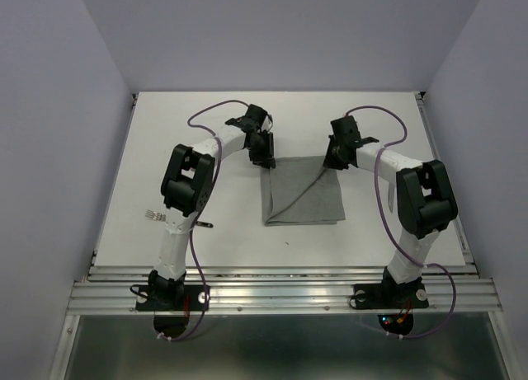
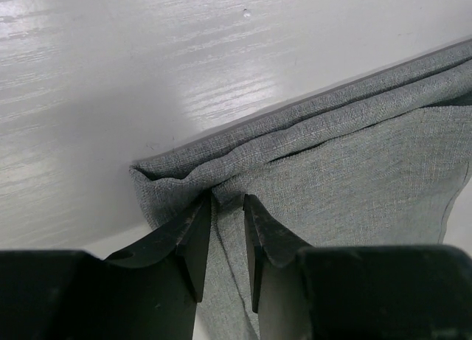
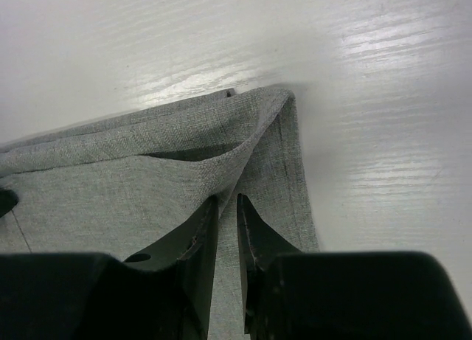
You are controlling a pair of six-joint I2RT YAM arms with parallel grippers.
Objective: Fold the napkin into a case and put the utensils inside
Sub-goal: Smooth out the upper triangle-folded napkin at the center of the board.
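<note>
On table, left pincer open around napkin corner and right pincer (seemingly) pinches napkin.

the napkin lies folded in layers mid-worktop, plain grey, its far right part pinched up in my right tool, its far left corner between my left tool's open fingers. one utensil lies to its left, another to its right.

napkin between fingers: grey woven cloth, matt, visible weave. fingers look matt black plastic. table beyond tips: white, smooth, glossy, faint streaks.
</note>
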